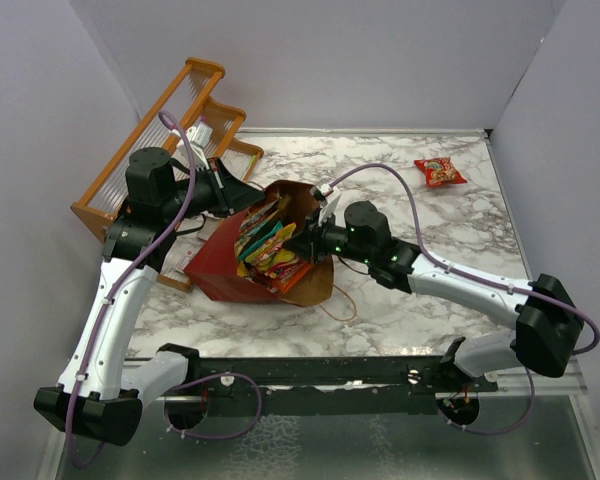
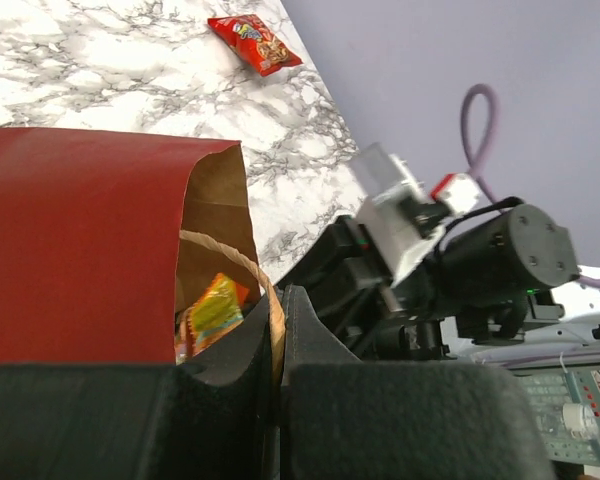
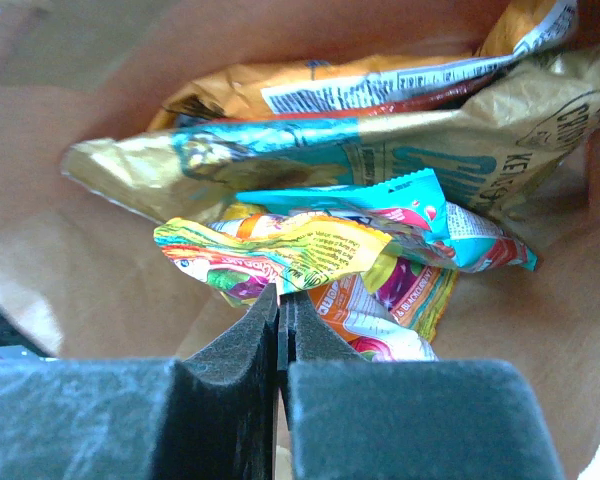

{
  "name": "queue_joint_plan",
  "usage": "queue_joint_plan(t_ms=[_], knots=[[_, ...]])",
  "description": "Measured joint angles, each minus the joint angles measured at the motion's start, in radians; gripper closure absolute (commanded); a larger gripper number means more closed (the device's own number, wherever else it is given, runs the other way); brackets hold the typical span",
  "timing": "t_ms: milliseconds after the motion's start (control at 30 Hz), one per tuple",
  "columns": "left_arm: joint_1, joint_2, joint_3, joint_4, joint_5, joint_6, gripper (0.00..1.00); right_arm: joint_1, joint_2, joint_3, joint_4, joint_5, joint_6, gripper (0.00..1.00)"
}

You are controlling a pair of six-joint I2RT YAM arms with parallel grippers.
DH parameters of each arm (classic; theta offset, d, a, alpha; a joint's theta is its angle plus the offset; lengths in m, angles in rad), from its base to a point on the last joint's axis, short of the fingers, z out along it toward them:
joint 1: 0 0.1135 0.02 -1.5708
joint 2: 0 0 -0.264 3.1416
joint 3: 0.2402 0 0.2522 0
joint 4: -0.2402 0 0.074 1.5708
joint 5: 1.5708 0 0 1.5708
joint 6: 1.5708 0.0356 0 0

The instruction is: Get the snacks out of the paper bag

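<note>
Red paper bag (image 1: 217,262) lies on its side on the marble table (image 1: 400,300), mouth facing the right gripper (image 3: 281,290) — fingers pressed together, tips at the lower edge of a yellow packet (image 3: 280,250) inside; whether foil is pinched, I cannot tell. Beside the rim, the left gripper (image 2: 278,300) is clamped on the twine handle (image 2: 235,258).

Off blk base rail (image 1: 320,372): L arm (image 1: 115,300) & R arm (image 1: 460,283) w/ white shells, blk joints, purple cables (image 1: 380,166); green LEDs (image 1: 332,239) on R wrist.
</note>
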Motion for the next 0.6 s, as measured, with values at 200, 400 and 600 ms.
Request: queue_joint_plan(t_ms=[200, 400, 600], knots=[[0.0, -0.009, 0.0, -0.016, -0.013, 0.006, 1.0, 0.0, -0.044, -0.01, 0.001, 0.002, 0.024, 0.99], [0.0, -0.011, 0.0, -0.032, -0.014, 0.008, 1.0, 0.0, 0.057, 0.011, -0.022, -0.001, 0.034, 0.99], [0.0, -0.012, 0.0, -0.055, -0.024, 0.019, 1.0, 0.0, 0.019, 0.023, -0.09, 0.003, 0.043, 0.99]])
